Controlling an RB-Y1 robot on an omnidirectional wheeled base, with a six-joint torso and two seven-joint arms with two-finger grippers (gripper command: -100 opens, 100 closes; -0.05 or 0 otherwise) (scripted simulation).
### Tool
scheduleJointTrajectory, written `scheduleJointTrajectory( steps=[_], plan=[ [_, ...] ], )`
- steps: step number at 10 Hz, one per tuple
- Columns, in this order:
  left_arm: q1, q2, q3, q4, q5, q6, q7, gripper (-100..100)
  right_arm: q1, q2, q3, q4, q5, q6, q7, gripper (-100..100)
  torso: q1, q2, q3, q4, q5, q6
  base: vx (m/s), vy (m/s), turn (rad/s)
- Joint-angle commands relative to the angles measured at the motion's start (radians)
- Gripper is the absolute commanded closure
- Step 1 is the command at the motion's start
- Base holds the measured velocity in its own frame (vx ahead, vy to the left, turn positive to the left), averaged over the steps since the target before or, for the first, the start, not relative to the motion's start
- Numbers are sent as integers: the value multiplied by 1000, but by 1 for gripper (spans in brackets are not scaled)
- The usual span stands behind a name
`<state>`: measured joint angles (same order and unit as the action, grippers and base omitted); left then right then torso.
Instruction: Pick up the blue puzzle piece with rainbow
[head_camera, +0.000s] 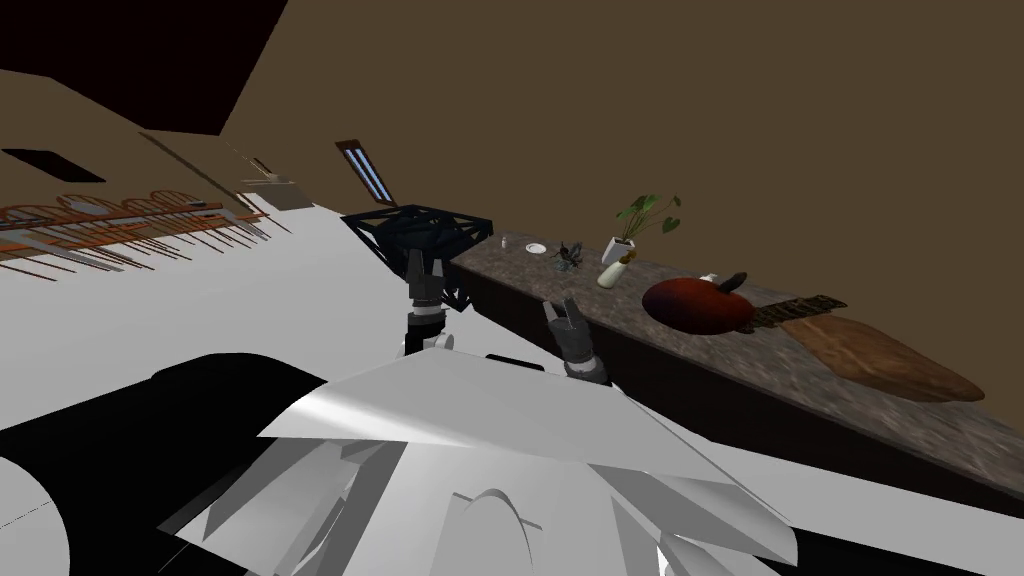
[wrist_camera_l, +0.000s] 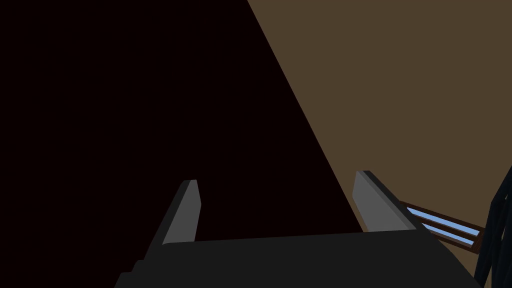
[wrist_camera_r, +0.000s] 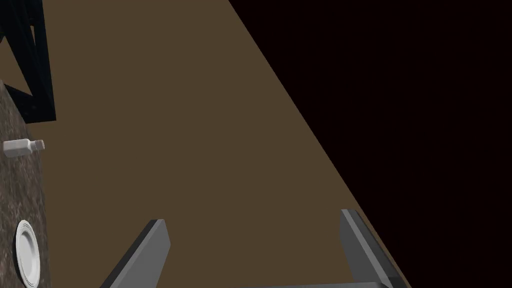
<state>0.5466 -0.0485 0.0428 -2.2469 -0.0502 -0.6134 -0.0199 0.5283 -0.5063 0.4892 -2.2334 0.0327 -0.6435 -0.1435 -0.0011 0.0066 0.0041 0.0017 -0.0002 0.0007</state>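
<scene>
While pickup is pending, left end effector (wrist_camera_l: 277, 182) and right end effector (wrist_camera_r: 255, 220) are hovering spread, empty; desk (head_camera: 930, 432) at two o'clock.

Looks like a lived-in home; long dark speckled counter (head_camera: 930, 425) along a plain brown wall (head_camera: 700, 100); set with a potted plant (head_camera: 640, 222), pale vase (head_camera: 610, 272), white plate (head_camera: 537, 248), small bottle (wrist_camera_r: 22, 146), wooden board (head_camera: 880, 358).

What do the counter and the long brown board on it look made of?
Counter: mottled grey-brown speckle, probably stone or a stone-look top, no gloss showing. Board: warm brown with lengthwise streaks like grain, likely wood, dull finish.
</scene>
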Motion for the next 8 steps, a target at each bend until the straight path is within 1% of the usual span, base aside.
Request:
scheduleJointTrajectory(
  steps=[1, 2, 3, 4, 5, 6, 7, 8],
  plan=[
    [0, 0, 0, 0, 0, 0, 0, 0, -5, -7, 33, 1, 5, 7, 4, -100, 0, 0, 0, 0, 0, 0, -38, 8, -18],
    [0, 0, 0, 0, 0, 0, 0, 0, -6, -55, 73, 39, 11, -12, 2, -100, -1, -3, -2, -1, 0, 0, -77, 19, 241],
    [0, 0, 0, 0, 0, 0, 0, 0, -6, -67, 94, 39, 11, -12, 2, -100, 0, -2, -1, -1, 0, -1, -83, 14, 140],
    [0, 0, 0, 0, 0, 0, 0, 0, -8, -109, 124, 80, 16, -30, 1, -100, -1, -2, -1, 0, 0, 0, -96, 12, 268],
    [0, 0, 0, 0, 0, 0, 0, 0, -8, -130, 148, 80, 16, -30, 1, -100, -1, -1, -1, 0, 0, -1, -85, 6, 97],
    [0, 0, 0, 0, 0, 0, 0, 0, -8, -130, 156, 80, 16, -30, 1, -100, -1, -1, -1, 0, 0, 0, -40, 11, -44],
    [0, 0, 0, 0, 0, 0, 0, 0, -11, -175, 197, 123, 21, -47, 1, -100, -1, -3, -2, -1, 0, 0, -77, 33, 213],
    [0, 0, 0, 0, 0, 0, 0, 0, -11, -196, 220, 123, 21, -47, 1, -100, 0, -2, -1, -1, 0, -1, -71, 30, 149]
  ],
)
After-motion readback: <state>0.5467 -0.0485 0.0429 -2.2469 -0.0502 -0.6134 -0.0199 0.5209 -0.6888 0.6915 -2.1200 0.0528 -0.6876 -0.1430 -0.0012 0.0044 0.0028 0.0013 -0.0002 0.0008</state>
